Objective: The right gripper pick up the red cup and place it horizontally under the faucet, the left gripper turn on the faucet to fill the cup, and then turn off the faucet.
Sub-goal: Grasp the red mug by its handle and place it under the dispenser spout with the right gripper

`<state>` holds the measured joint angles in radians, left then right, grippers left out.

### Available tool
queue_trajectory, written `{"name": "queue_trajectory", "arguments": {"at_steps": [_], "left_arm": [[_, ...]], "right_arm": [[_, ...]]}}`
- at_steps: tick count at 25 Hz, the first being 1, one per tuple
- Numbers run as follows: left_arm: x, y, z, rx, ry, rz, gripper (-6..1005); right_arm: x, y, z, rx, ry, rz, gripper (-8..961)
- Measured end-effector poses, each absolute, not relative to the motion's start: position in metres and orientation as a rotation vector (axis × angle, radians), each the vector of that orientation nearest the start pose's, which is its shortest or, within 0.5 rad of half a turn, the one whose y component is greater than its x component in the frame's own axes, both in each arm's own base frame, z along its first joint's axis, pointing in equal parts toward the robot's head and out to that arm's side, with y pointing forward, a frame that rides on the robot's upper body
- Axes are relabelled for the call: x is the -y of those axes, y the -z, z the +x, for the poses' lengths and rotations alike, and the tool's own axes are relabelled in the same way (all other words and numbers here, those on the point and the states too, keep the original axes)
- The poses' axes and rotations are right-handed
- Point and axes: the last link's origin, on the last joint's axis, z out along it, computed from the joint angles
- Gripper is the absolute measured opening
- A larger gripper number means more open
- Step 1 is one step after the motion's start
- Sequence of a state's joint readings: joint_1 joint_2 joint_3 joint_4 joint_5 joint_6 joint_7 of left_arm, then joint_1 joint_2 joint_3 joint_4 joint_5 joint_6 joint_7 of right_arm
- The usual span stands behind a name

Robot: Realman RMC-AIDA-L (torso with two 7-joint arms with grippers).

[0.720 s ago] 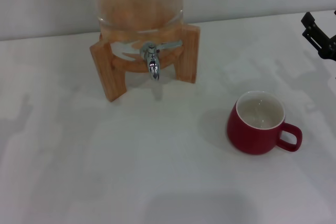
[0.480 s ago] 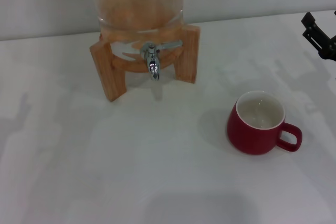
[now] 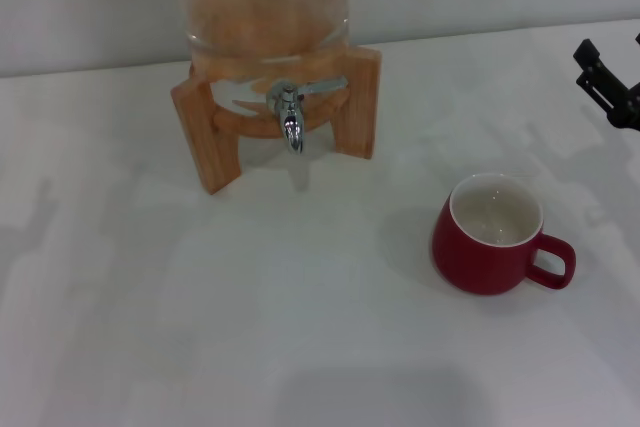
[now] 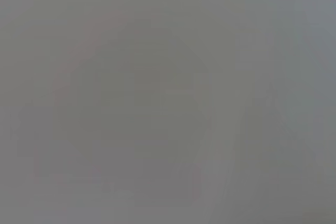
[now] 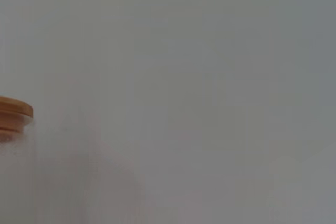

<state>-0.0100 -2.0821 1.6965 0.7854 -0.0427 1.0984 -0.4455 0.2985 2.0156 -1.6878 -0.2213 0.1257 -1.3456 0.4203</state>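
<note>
The red cup (image 3: 488, 237) stands upright on the white table, right of centre in the head view, with its handle pointing right and its white inside empty. The faucet (image 3: 290, 117) is a small chrome tap at the front of the glass dispenser (image 3: 262, 2) on its wooden stand (image 3: 205, 137), at the back left of the cup. Its lever points right. My right gripper (image 3: 610, 82) shows only partly at the right edge, behind and to the right of the cup, well apart from it. My left gripper is out of view.
The white table (image 3: 250, 297) spreads out around the cup and stand, with a pale wall behind. The right wrist view shows a wooden lid (image 5: 13, 114) on the dispenser against the wall. The left wrist view shows only blank grey.
My right gripper has shifted slightly toward the right edge and lower in the head view. The cup and faucet have not moved.
</note>
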Motion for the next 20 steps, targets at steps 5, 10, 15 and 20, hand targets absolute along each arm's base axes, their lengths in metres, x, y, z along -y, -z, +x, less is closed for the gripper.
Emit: {"name": "queue_trajectory", "arguments": {"at_steps": [5, 10, 15, 20], "left_arm": [[-0.284, -0.038, -0.299, 0.522, 1.042, -1.493, 879], [-0.279, -0.040, -0.303, 0.510, 1.047, -1.479, 879], [-0.279, -0.042, -0.306, 0.510, 1.043, -1.469, 879], [-0.279, -0.043, -0.306, 0.510, 1.042, -1.464, 880]], "right_arm": [[-0.295, -0.037, 0.344, -0.484, -0.920, -1.578, 857], [-0.284, -0.039, 0.350, -0.488, -0.921, -1.568, 857], [-0.275, -0.040, 0.356, -0.507, -0.929, -1.564, 857], [-0.270, -0.038, 0.361, -0.527, -0.917, -1.570, 856]]}}
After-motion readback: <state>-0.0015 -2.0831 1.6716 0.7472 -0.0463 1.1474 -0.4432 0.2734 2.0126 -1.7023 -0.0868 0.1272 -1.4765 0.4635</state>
